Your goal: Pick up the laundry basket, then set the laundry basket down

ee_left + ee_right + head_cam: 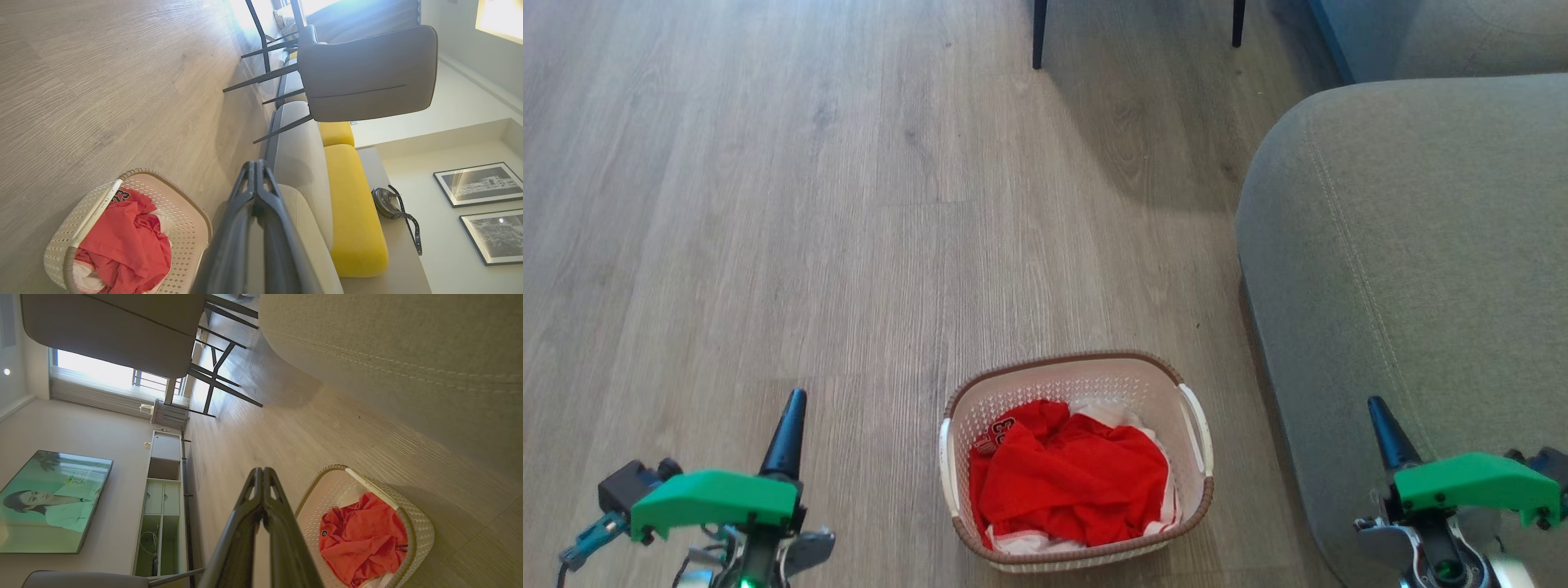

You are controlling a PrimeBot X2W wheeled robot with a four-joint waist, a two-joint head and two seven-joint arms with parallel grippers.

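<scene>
The laundry basket (1075, 371) stands on the wooden floor at the bottom centre of the head view, white and perforated with a brown rim and a white handle on each side. Red and white clothes (1070, 478) fill it. My left gripper (791, 420) is to its left, apart from it, fingertips together and empty. My right gripper (1382, 425) is to its right in front of the sofa, also shut and empty. The basket (65, 228) appears at the lower left of the left wrist view beside my shut left gripper (256, 163), and the basket (421, 531) sits right of my shut right gripper (261, 470).
A grey sofa (1413, 269) rises close to the basket's right side. Two dark chair legs (1039, 33) stand on the floor far ahead. Bare wooden floor (768, 204) spreads to the left and ahead. A grey chair (367, 73) and yellow cushions (351, 204) show further off.
</scene>
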